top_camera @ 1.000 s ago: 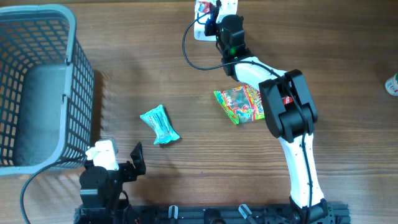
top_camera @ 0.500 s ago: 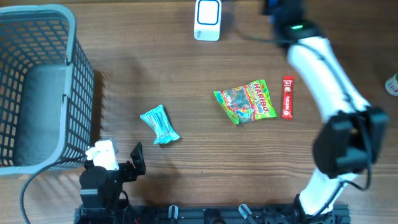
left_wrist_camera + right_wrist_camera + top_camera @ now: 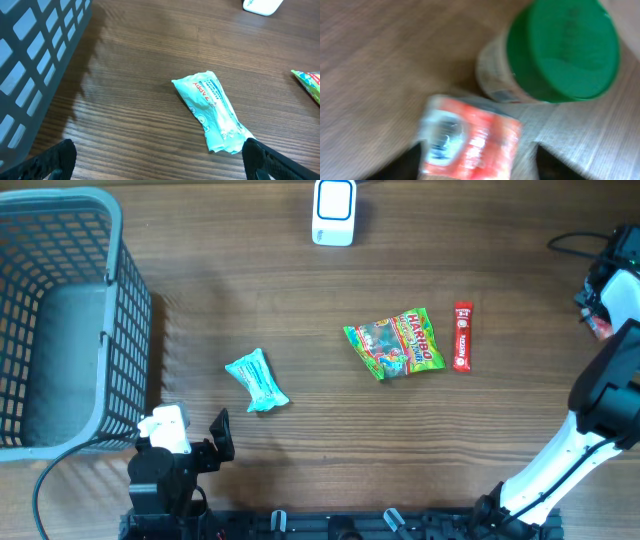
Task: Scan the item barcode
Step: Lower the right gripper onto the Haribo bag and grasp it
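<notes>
The white barcode scanner (image 3: 333,211) stands at the table's far edge, its corner showing in the left wrist view (image 3: 262,5). My right gripper (image 3: 601,308) is at the far right edge. In the right wrist view, blurred by motion, its jaws (image 3: 477,162) stand apart and open around a red-and-white packet (image 3: 470,145) lying on the wood. My left gripper (image 3: 215,435) rests open at the front left, fingers (image 3: 55,160) wide, with a teal packet (image 3: 212,117) just ahead of it.
A green-lidded jar (image 3: 555,50) stands just to the right of the red-and-white packet. A Haribo bag (image 3: 396,343) and a red bar (image 3: 463,336) lie mid-table, the teal packet (image 3: 257,381) left of them. A grey basket (image 3: 110,280) fills the left side.
The right arm swung from the scanner at the far edge across to the far right side with the red-and-white packet, and its jaws opened. The left arm stayed still.
</notes>
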`<state>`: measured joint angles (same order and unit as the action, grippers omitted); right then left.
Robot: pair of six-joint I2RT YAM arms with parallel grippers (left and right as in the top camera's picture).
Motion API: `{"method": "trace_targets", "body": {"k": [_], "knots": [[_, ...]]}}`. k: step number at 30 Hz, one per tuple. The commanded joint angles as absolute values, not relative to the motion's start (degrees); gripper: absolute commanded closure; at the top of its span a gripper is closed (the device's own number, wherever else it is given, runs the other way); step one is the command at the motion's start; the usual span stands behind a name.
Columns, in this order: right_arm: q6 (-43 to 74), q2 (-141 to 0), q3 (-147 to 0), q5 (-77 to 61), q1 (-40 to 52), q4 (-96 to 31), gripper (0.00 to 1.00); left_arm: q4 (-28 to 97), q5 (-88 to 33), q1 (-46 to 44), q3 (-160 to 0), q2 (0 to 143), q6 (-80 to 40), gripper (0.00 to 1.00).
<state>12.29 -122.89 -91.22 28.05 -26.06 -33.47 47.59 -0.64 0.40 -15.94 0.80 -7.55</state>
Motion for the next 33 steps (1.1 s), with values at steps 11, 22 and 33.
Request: {"method": "trace_targets", "body": {"k": [11, 22, 33], "knots": [[12.0, -108.2, -90.7, -10.6, 2.5, -56.2, 0.0, 47.4, 0.1, 0.1, -15.6, 0.5, -6.2, 0.0], [42.0, -108.4, -89.8, -20.3, 18.5, -62.3, 0.0, 47.4, 0.1, 0.1, -15.6, 0.5, -6.2, 0.0], [84.3, -111.0, -74.1, -8.9, 17.6, -50.1, 0.06, 47.4, 0.1, 0.1, -15.6, 0.5, -6.2, 0.0]]}}
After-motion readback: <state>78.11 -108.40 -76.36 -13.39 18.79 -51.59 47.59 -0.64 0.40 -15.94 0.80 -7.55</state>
